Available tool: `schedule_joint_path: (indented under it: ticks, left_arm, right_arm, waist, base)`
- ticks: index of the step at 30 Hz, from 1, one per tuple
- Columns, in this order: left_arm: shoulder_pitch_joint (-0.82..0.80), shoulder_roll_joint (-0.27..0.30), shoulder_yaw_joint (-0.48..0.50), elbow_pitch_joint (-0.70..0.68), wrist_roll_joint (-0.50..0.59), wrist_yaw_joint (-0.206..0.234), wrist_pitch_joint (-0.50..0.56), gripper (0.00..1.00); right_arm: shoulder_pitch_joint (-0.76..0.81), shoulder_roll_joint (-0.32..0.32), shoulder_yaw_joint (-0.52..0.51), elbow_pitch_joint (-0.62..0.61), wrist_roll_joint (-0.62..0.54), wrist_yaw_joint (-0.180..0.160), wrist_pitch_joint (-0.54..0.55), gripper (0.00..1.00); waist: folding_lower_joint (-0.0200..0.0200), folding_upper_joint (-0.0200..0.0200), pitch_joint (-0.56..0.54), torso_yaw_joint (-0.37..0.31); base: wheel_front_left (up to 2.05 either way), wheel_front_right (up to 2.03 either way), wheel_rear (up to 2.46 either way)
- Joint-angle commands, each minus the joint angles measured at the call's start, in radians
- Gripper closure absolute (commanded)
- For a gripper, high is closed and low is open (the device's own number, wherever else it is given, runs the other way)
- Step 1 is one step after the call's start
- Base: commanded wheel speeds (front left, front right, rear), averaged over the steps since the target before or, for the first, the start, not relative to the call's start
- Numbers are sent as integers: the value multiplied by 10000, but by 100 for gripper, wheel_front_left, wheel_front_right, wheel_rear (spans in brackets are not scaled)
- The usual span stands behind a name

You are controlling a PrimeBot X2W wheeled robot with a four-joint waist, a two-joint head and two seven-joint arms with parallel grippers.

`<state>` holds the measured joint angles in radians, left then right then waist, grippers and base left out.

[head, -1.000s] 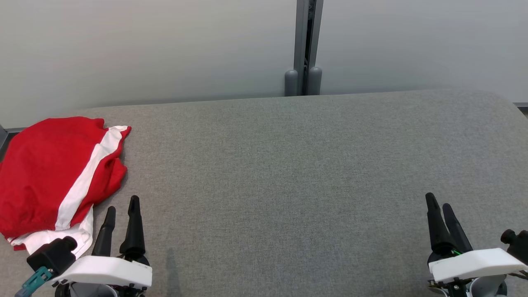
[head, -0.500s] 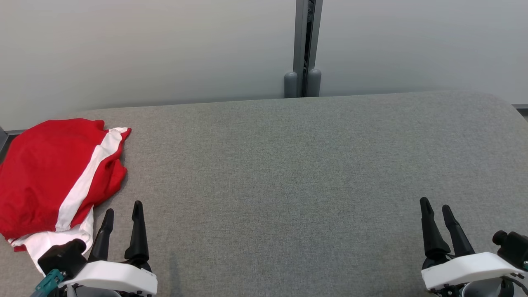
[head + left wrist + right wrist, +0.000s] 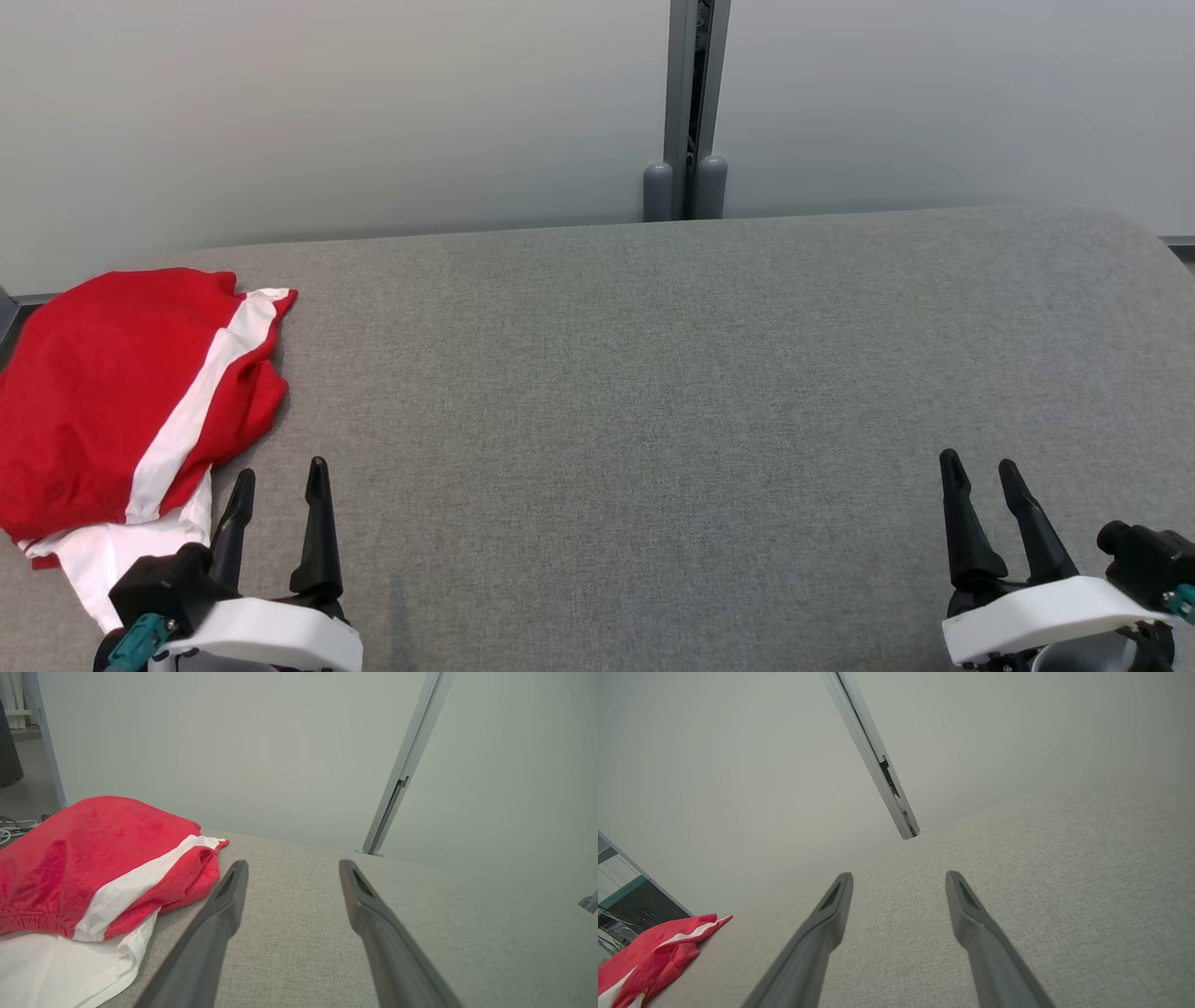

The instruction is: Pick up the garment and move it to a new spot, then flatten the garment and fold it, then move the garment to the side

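Red-and-white garment unmoved, crumpled. Left gripper just beside garment, right gripper well apart from it. Both drawn slightly back, jaws open, empty. Pickup not begun.

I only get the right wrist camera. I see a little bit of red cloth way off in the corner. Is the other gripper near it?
Observer: Yes, the left gripper sits close beside the garment, at its near end.
Operator: Is it holding it?
Observer: No, it is open, with only the grey table between its fingers.
Operator: Is the cloth flat?
Observer: No, it is a rumpled heap, with a white layer poking out under the red.
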<state>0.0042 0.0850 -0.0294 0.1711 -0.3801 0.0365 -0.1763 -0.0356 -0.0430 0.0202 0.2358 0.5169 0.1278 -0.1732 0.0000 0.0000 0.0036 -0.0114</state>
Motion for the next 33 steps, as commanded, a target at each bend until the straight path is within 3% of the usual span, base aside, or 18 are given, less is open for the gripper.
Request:
schedule_joint_path:
  ticks: [1,27,33]
  left_arm:
    - [12,95,-9,-119,241,65,-67,0]
    - [219,229,-173,-310,2512,359,-634,0]
    - [253,205,-174,-346,2813,225,-736,0]
  right_arm:
    - [-43,-89,22,-80,-231,40,-101,0]
    - [95,-105,174,-141,-2354,46,-686,0]
    - [141,-111,225,-173,-2726,46,-792,0]
  waist:
    - [0,0,2,-2]
    - [0,0,-3,-10]
    - [0,0,-1,-7]
  base:
    - [0,0,0]
    - [0,0,0]
    - [0,0,0]
